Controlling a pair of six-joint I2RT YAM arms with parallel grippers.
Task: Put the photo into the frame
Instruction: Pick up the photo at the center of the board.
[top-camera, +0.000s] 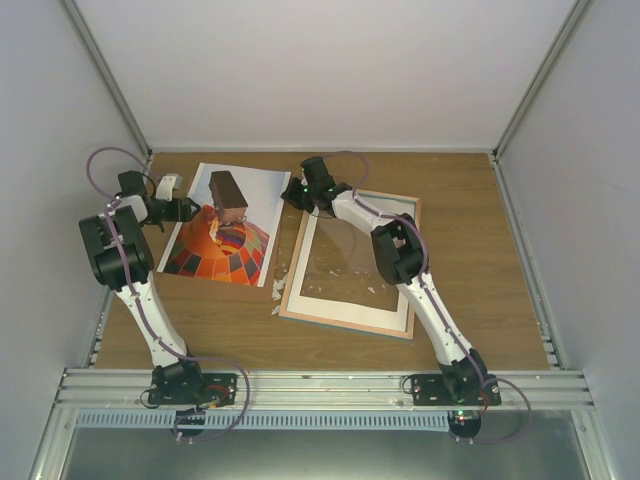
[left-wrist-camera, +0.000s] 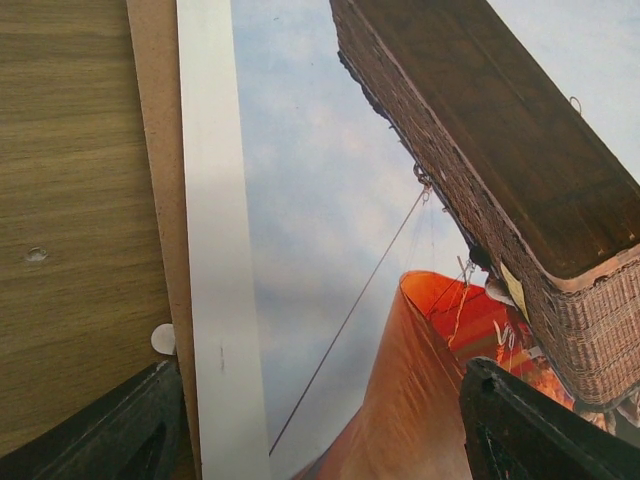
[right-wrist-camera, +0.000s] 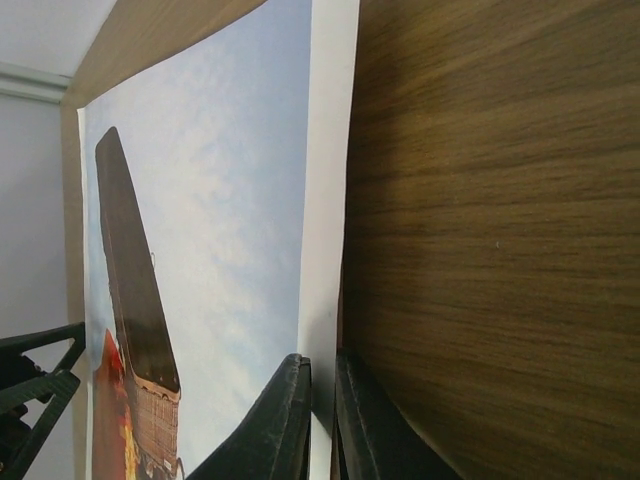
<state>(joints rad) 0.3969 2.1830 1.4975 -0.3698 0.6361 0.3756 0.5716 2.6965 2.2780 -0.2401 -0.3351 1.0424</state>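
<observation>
The photo (top-camera: 225, 228), an orange-red striped balloon with a dark basket on pale sky and a white border, lies at the table's back left. To its right lies the frame (top-camera: 340, 320), flat, with a light rim and a glassy middle. My right gripper (top-camera: 298, 192) is at the photo's right edge. The right wrist view shows this gripper (right-wrist-camera: 322, 362) nearly shut at the white border of the photo (right-wrist-camera: 220, 200). My left gripper (top-camera: 190, 209) hovers low at the photo's left edge. The left wrist view shows that gripper (left-wrist-camera: 320, 440) open, straddling the border of the photo (left-wrist-camera: 330, 200).
A brown board strip (left-wrist-camera: 152, 150) shows under the photo's left edge, with a small white chip (left-wrist-camera: 162, 339) beside it. White scraps (top-camera: 280, 285) lie by the frame's left side. Grey walls enclose the table, and a metal rail (top-camera: 320, 385) runs along its near edge.
</observation>
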